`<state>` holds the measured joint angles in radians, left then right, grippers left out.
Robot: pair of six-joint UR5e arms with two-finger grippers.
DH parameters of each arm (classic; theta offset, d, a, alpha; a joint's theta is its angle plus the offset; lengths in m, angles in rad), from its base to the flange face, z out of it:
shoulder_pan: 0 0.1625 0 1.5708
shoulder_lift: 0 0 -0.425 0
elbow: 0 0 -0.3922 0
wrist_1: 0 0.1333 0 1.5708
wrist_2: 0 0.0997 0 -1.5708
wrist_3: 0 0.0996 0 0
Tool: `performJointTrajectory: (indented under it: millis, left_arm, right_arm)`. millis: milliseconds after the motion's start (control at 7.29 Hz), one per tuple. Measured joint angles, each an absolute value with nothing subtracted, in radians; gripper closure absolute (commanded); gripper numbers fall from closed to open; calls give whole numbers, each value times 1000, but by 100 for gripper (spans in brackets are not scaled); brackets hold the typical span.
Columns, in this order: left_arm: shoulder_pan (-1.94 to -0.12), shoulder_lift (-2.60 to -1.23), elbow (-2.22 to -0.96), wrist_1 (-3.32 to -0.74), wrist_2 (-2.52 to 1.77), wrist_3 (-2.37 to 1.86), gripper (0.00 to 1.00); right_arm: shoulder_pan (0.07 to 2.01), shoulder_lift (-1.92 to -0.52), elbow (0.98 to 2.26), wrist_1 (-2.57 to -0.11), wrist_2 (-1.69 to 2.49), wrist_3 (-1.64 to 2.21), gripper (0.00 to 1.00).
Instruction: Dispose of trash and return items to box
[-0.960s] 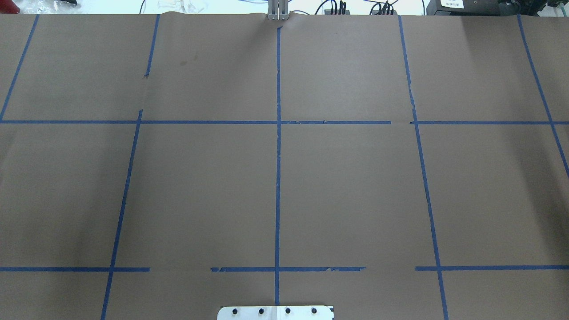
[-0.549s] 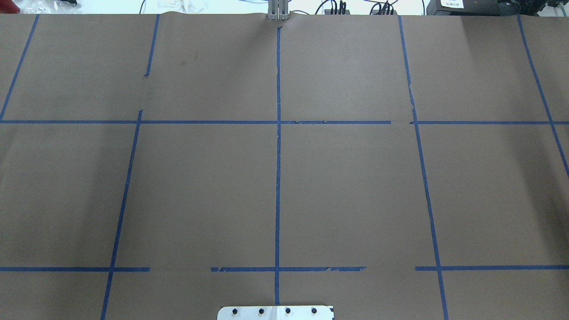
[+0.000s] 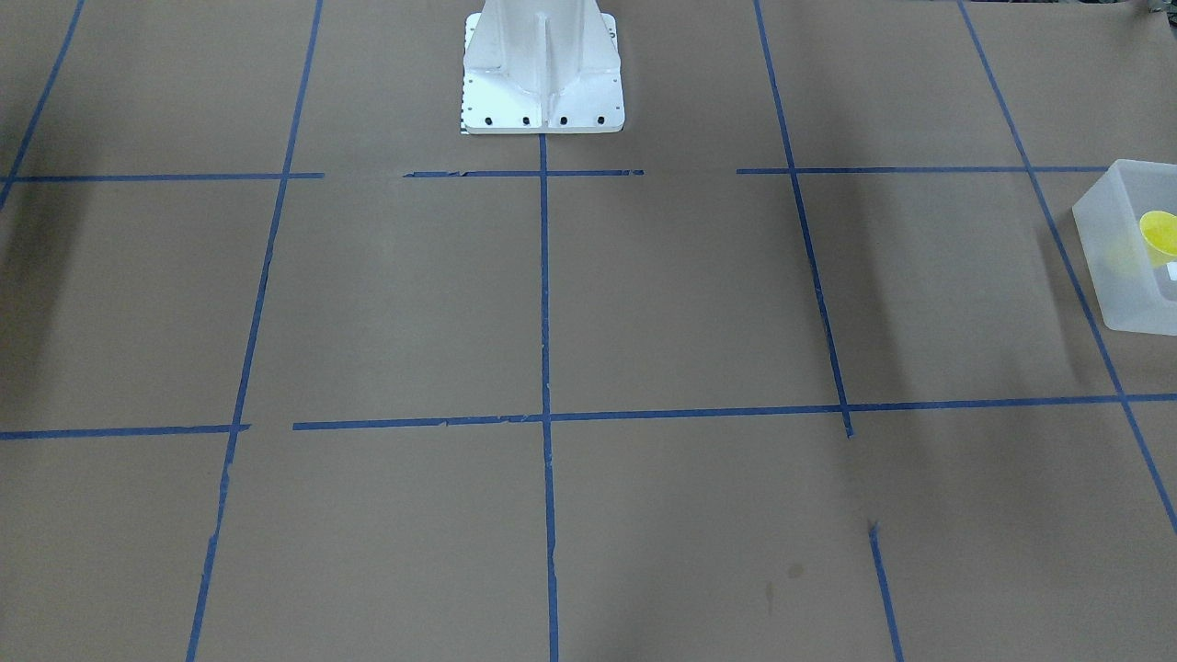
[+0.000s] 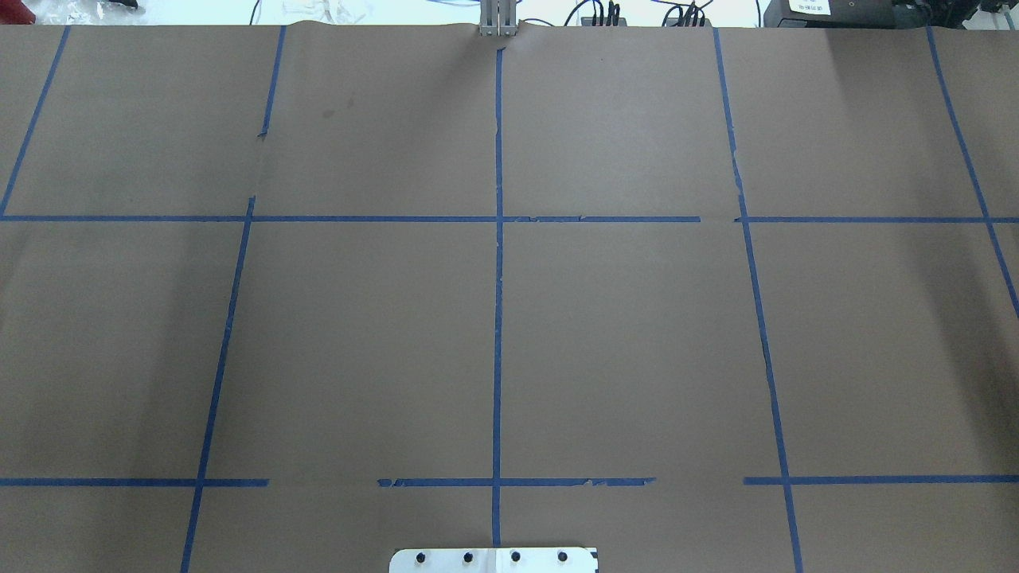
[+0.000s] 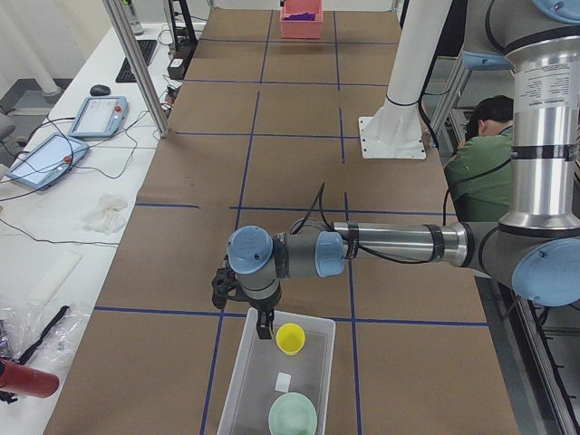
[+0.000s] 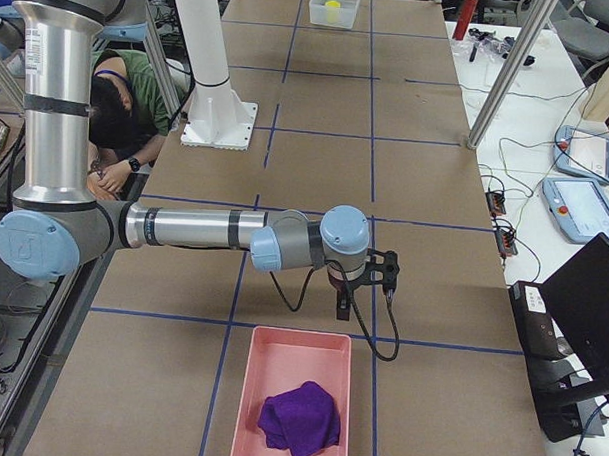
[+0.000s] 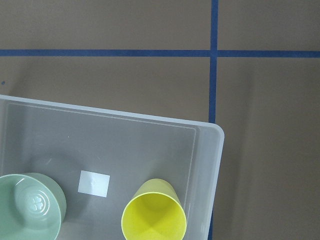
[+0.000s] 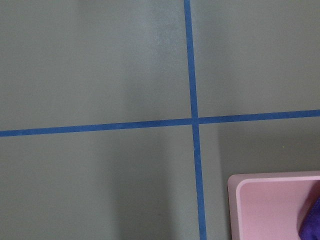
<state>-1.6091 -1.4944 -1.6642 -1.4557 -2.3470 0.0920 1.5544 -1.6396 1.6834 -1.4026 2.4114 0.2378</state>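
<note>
The frosted white box (image 5: 243,381) stands at the table's end on my left; it also shows in the front-facing view (image 3: 1117,267) and the left wrist view (image 7: 150,145). The yellow tumbler (image 5: 290,338) (image 7: 154,212) stands upright inside it. The mint-green bowl (image 5: 293,415) (image 7: 30,207) sits inside it too. My left gripper (image 5: 265,326) points down over the box's rim beside the tumbler; I cannot tell whether it is open or shut. My right gripper (image 6: 342,307) hangs over the table just beyond a pink tray; I cannot tell its state either.
The pink tray (image 6: 279,372) (image 8: 270,205) at the table's right end holds a purple cloth (image 6: 298,418). The white robot base (image 3: 542,74) stands at the table's near middle. A person (image 5: 480,154) sits behind the robot. Blue tape lines cross the brown table.
</note>
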Motion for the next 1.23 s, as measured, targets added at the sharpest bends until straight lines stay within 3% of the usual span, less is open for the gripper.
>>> performJointTrajectory:
  millis: [1234]
  left_arm:
    - [-1612,-1520,-1668,-1565,-2347,82,0]
  right_arm:
    - [1546,-1638,1687,-1399,2414,233,0]
